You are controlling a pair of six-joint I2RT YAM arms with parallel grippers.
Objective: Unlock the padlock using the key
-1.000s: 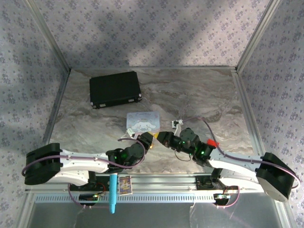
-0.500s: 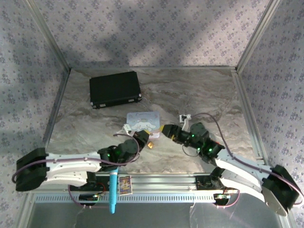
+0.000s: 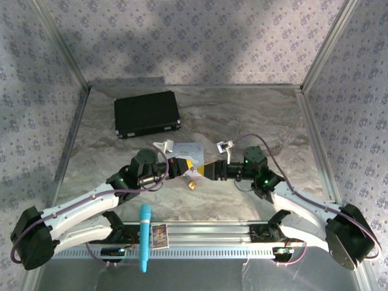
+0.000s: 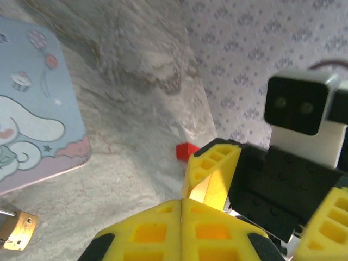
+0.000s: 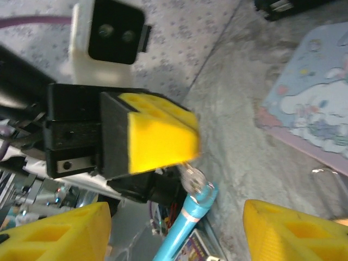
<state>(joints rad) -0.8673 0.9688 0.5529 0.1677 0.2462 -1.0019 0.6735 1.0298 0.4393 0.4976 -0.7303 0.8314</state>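
Note:
The small brass padlock (image 3: pixel 193 185) lies on the marble table just below the spot where the two grippers face each other; the left wrist view has it at the lower left (image 4: pixel 16 231). My left gripper (image 3: pixel 185 168) (image 4: pixel 180 202) is shut on the thin silvery key (image 5: pixel 192 178), whose round end sticks out from its yellow fingers (image 5: pixel 157 136). Facing it a short way off, my right gripper (image 3: pixel 206 171) (image 5: pixel 175 211) stands open with nothing between its fingers. One of its yellow fingers (image 4: pixel 212 174) sits just past my left fingertips.
A pastel tin (image 3: pixel 185 150) lies just behind the grippers. A black case (image 3: pixel 147 113) sits at the back left. A blue pen-shaped stick (image 3: pixel 145 237) and a small card (image 3: pixel 159 236) rest at the near rail. A red cube (image 4: pixel 186 150) lies beyond the right finger.
The right gripper has opened and risen a little. The left arm has lifted its gripper a little too, and the gripper has shut. The padlock now lies uncovered.

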